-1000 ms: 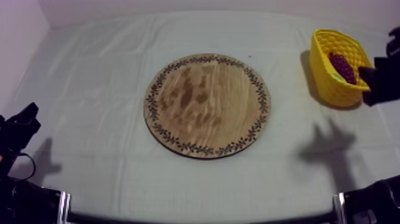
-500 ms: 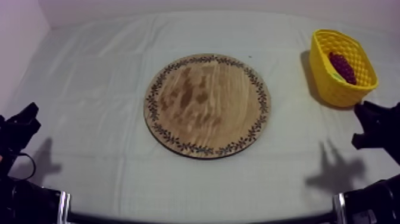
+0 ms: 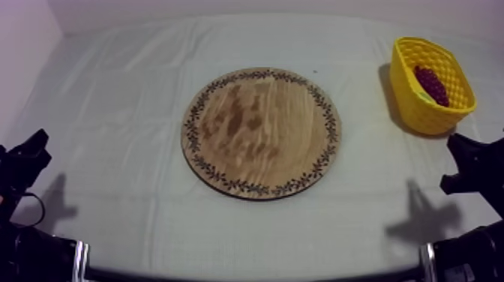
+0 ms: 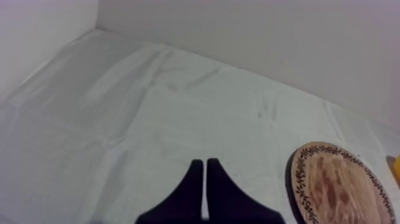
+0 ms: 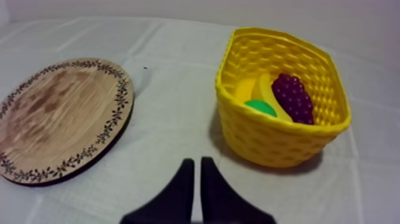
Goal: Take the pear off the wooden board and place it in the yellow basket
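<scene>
Board: round wooden board, mid-table, flat on the cloth, dark leaf pattern all round the rim.
Basket: yellow basket, far right side of the table, well apart from the board.
In basket: bunch of grapes, dark red-purple, lying inside.
Cloth: grey-white cloth, creased, covers the whole table.
Left gripper: left gripper low at the left edge, well apart from the board, its shadow on the cloth just beside it.
Right gripper: right gripper at the right edge, near the basket's front wall but apart from it, its shadow on the cloth below.
</scene>
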